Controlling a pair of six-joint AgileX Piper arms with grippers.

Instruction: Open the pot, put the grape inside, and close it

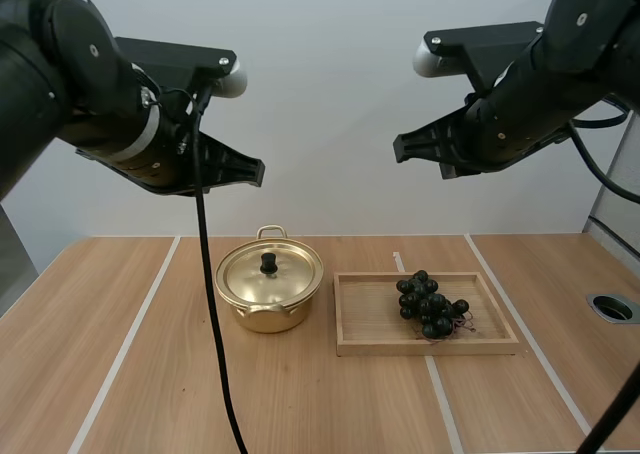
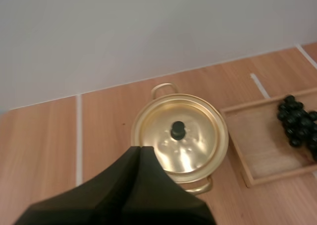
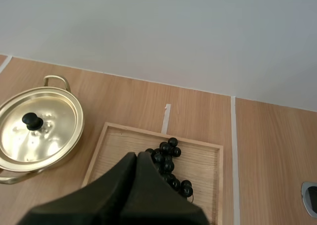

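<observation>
Wooden table [image 1: 100,354] bears lidded pot [image 1: 270,292] beside tray [image 1: 428,346] of grapes [image 1: 430,304].

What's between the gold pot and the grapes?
In the high view, a bare strip of wooden table, then the left rim and bare floor of the shallow wooden tray, separate the lidded golden pot from the dark grape bunch.
</observation>
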